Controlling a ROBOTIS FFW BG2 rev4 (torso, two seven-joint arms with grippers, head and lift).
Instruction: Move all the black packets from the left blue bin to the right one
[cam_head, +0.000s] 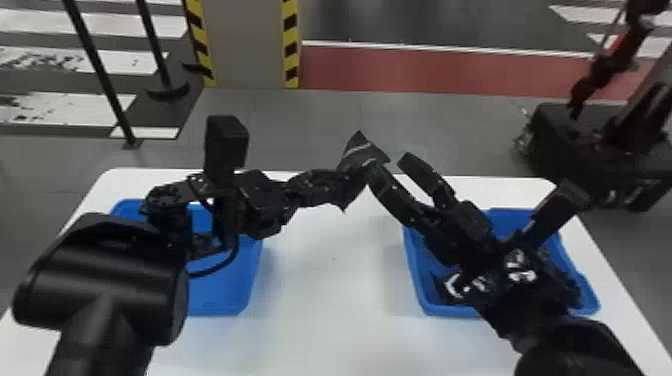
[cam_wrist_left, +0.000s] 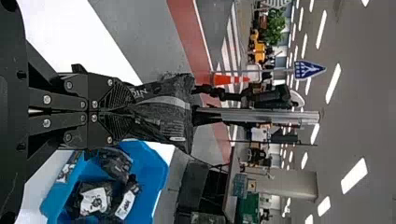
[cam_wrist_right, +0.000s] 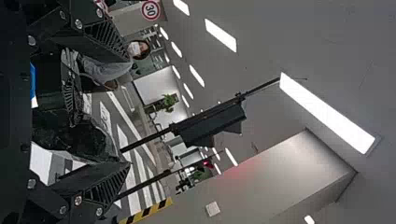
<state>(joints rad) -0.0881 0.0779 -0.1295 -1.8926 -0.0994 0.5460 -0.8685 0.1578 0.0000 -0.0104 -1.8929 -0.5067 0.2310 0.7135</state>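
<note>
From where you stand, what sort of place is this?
Probably a large indoor test hall or showroom, partly made up like a street: white road stripes on the floor, an orange traffic cone, and ceiling lights overhead.

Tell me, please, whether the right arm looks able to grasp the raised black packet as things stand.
Probably yes: the right pincer is open, close to the black packet, though the left pincer grips it.

Blue bins (cam_head: 220, 297) on white table (cam_head: 330, 300)
</note>
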